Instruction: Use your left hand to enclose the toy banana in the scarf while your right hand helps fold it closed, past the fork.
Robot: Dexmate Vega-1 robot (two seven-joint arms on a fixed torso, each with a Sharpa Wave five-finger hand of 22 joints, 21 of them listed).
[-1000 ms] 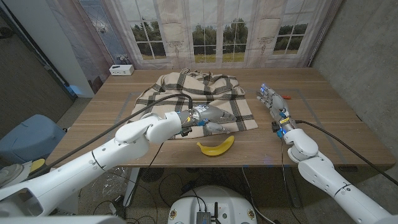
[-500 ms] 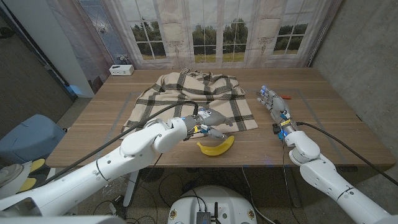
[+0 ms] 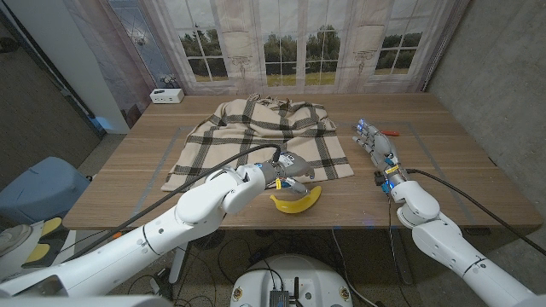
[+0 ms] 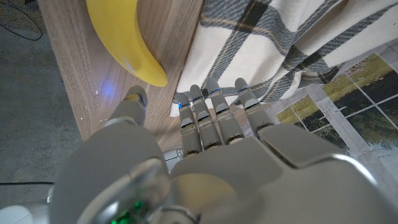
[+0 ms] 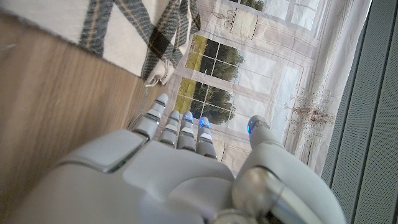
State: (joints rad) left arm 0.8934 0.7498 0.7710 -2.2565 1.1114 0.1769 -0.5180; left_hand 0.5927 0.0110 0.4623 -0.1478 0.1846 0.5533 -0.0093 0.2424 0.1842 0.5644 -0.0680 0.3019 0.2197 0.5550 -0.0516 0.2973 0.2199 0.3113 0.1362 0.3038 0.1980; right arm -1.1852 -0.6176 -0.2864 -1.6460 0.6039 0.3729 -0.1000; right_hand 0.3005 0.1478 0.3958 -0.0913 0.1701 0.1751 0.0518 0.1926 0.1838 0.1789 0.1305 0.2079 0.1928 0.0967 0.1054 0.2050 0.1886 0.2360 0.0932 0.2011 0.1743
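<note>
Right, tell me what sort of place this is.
Probably a robot test room dressed as a home: a wooden table with a plaid cream-and-grey scarf, a printed window-scene curtain backdrop, and loose cables under the table.

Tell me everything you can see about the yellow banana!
The toy banana is plain bright yellow, smooth and shiny like plastic, curved like a smile with both tips turned up. It lies on the wooden table near the front edge, just in front of the checked scarf, not wrapped. The left hand hangs right over one end with fingers apart; whether it touches is unclear.
</note>
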